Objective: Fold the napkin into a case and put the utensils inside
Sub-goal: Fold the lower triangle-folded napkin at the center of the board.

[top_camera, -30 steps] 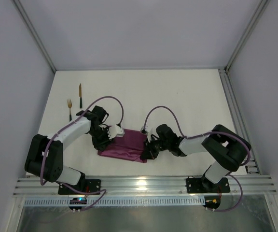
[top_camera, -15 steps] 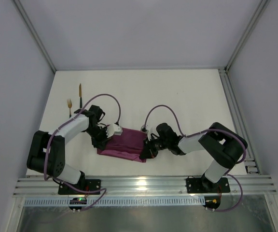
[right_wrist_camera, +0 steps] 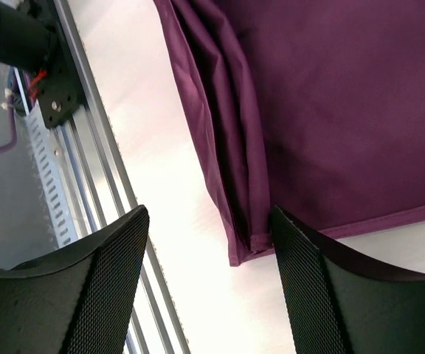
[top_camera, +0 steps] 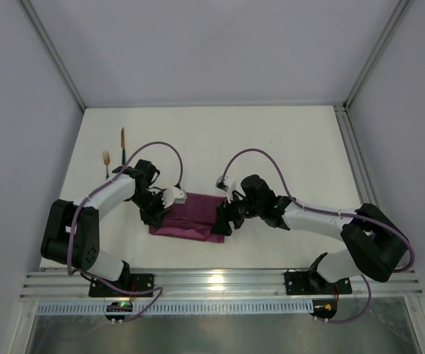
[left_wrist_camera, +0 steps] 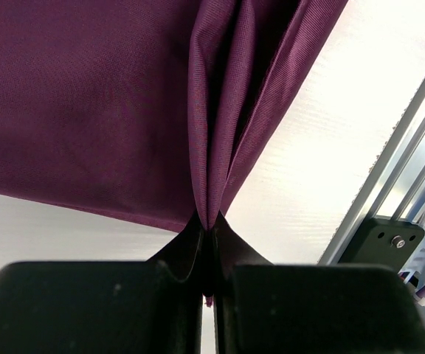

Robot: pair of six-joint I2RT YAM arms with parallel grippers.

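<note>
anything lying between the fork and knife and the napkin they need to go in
Only the left arm: its wrist and forearm lie between the fork, the knife and the napkin, with the left gripper shut on the napkin's left edge. No other object shows there.

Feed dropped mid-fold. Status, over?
Left jaws shut on napkin edge. Right jaws open over its other end. Fork and knife lying far left, outside. Nothing blocking.
</note>
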